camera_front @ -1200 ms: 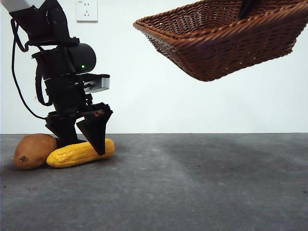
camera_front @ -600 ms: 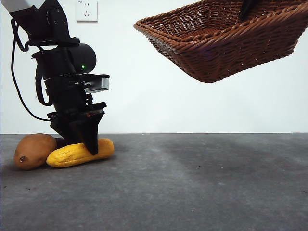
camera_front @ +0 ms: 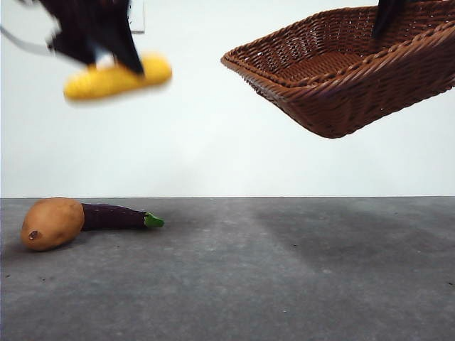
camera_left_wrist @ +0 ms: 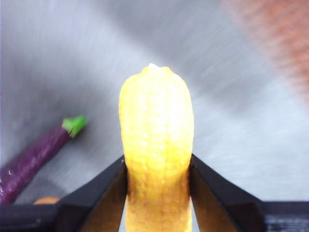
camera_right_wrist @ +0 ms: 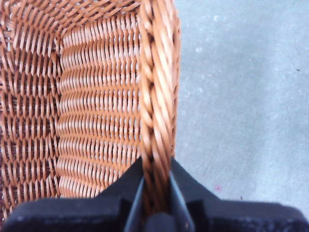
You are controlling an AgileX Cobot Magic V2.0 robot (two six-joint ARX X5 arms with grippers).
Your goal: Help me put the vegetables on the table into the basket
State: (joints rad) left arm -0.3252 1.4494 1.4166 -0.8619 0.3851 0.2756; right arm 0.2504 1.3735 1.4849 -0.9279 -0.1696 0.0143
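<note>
Left gripper [camera_left_wrist: 157,166] is clenched on the corn [camera_left_wrist: 156,145], held high above the table [camera_front: 284,277]. Right gripper [camera_right_wrist: 157,181] pinches the basket [camera_front: 341,71] rim, basket aloft and tilted. Step in hand: carrying corn to basket. Next move calls for travel across, then release over the opening. Potato [camera_front: 51,223] and eggplant [camera_front: 117,217] lie touching on the table; nothing obstructs.

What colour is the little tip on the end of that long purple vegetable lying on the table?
Bright green: the eggplant has a green stem, clearest in the front view.
</note>
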